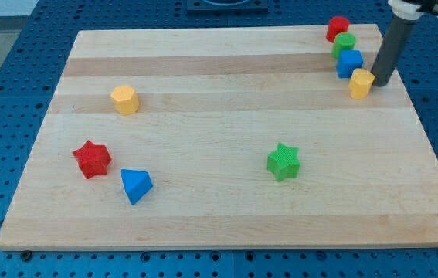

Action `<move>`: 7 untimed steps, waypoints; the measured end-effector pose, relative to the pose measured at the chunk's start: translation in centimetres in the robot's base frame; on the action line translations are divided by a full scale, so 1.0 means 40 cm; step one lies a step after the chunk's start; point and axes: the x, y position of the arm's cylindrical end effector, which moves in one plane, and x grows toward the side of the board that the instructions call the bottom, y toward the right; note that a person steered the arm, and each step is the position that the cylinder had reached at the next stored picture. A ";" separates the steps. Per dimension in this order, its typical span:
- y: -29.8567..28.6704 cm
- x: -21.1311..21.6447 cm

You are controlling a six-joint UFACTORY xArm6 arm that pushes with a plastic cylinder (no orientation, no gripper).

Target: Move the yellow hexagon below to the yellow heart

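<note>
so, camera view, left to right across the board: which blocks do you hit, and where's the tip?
red star → yellow hexagon → blue triangle → green star → red block → yellow heart → my tip, just right of the yellow heart. Green and blue blocks near the red block overlap in x, left out.

The dark rod comes down from one o'clock, leaning a little, and my tip point(378, 83) rests low down.

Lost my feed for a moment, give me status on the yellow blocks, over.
My tip touching yellow heart, view's top right. Yellow hexagon far off at view's left, unmoved. Blue block just above the heart; no gap between.
</note>
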 end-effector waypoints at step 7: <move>-0.926 -0.066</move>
